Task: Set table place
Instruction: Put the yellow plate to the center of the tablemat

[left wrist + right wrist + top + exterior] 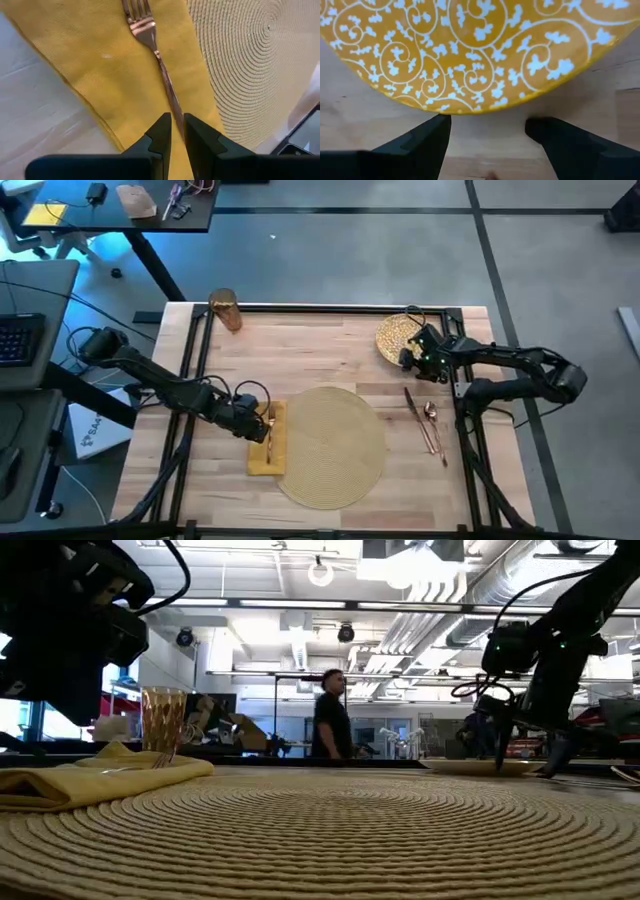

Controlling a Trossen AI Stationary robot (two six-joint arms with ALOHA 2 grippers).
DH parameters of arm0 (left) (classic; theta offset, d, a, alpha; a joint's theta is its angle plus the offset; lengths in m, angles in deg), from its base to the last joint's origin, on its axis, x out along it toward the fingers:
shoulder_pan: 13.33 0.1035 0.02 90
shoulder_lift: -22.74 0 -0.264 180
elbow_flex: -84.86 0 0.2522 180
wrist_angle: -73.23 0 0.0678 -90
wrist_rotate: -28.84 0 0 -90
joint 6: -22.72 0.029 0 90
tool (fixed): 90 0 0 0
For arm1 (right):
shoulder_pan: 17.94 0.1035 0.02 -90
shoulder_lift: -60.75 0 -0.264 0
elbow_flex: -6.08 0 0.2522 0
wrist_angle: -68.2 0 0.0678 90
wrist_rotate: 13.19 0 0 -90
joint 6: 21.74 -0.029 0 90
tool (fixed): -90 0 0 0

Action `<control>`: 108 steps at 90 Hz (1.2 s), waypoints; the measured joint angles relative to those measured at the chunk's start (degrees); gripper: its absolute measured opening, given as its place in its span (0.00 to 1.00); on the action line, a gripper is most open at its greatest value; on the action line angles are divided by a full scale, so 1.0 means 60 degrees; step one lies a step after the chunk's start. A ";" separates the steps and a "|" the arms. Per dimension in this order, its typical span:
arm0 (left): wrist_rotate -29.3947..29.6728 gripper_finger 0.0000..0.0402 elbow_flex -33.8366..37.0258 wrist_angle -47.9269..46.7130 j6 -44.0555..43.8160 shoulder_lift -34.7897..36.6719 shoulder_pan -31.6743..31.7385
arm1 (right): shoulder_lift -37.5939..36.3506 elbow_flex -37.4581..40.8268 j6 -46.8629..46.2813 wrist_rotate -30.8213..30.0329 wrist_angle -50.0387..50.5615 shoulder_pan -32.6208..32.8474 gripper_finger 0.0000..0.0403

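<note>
My left end effector (172, 131) pinches the fork (150, 42) handle; my right end effector (487, 131), spread, could shove the plate (470, 50) off the worktop (330, 340).

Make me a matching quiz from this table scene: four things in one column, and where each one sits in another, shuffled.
1. copper fork
2. round yellow patterned plate
3. amber glass cup
4. copper knife and spoon

A. far left corner of the wooden table
B. on the folded yellow napkin
C. on bare wood, right of the round woven placemat
D. far right, at the open right end effector

Pairs: 1-B, 2-D, 3-A, 4-C
</note>
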 joint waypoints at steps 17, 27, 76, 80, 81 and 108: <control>0.0013 0.09 0.0000 0.0107 -0.0015 0.0000 0.0000 | -0.0196 0.0052 0.0107 -0.0145 -0.0785 -0.0506 0.70; 0.0016 0.09 0.0000 0.0114 -0.0023 0.0000 0.0000 | -0.0238 0.0027 0.0079 -0.0680 -0.1550 -0.0691 0.70; 0.0198 0.09 0.0000 0.0127 -0.0259 0.0000 0.0007 | -0.0254 -0.0013 -0.0275 0.0776 -0.0992 -0.0660 0.70; 0.0198 0.09 0.0000 0.0130 -0.0259 0.0000 0.0007 | -0.0275 -0.0064 -0.0134 0.1036 -0.0840 -0.0653 0.70; 0.0198 0.09 0.0000 0.0130 -0.0259 0.0000 0.0007 | -0.0286 -0.0083 -0.0094 0.1064 -0.0776 -0.0653 0.70; 0.0217 0.09 0.0000 0.0130 -0.0191 0.0000 0.0007 | -0.1052 -0.0403 0.0106 0.0711 0.1125 -0.0646 0.70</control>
